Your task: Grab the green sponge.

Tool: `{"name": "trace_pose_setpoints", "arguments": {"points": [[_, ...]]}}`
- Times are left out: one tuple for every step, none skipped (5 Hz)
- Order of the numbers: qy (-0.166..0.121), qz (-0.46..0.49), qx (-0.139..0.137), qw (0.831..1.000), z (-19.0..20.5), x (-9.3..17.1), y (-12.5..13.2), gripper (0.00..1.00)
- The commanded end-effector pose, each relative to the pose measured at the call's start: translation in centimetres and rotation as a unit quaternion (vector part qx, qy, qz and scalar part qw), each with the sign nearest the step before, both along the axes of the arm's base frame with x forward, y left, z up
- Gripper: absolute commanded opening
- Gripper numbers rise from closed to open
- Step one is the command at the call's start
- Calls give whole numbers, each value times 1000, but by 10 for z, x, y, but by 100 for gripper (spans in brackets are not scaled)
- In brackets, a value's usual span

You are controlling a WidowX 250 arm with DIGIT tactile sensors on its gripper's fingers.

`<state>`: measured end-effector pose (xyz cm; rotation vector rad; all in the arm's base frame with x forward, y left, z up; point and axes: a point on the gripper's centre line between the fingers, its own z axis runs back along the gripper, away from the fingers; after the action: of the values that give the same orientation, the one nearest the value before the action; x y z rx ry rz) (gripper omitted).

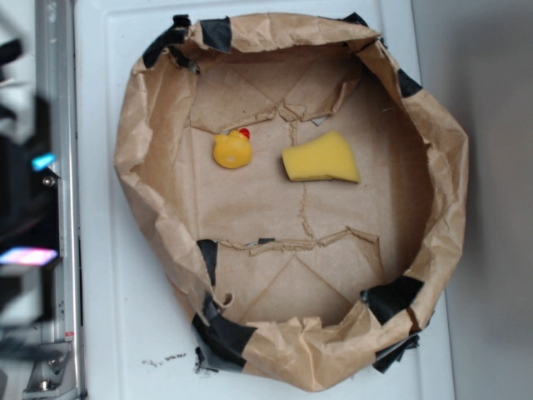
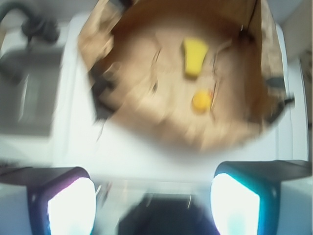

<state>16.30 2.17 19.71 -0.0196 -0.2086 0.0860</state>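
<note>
The green sponge (image 1: 321,158), a flat yellow-looking foam wedge with one curved edge, lies on the floor of the brown paper basin (image 1: 441,167), right of centre. The blurred wrist view shows the sponge (image 2: 194,57) far ahead, within the basin (image 2: 122,58). My gripper (image 1: 35,208) is a dark blur at the far left edge, outside the basin and well away from the sponge. In the wrist view the gripper (image 2: 154,203) is open, its two lit fingers (image 2: 71,205) wide apart with nothing between them.
A small yellow rubber duck (image 1: 233,150) with a red beak sits just left of the sponge, also seen as the duck (image 2: 201,101) in the wrist view. The basin's crumpled walls, patched with black tape (image 1: 391,298), stand raised all round. A metal rail (image 1: 58,83) runs along the left.
</note>
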Motion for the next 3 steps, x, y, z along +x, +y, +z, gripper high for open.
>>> {"name": "trace_pose_setpoints", "arguments": {"points": [[-92,-2,7,996,-44,80,25,100],[-52,-29,41,997,-88,106,17,100],[-15,-68,47,996,-127,123,11,100]]}}
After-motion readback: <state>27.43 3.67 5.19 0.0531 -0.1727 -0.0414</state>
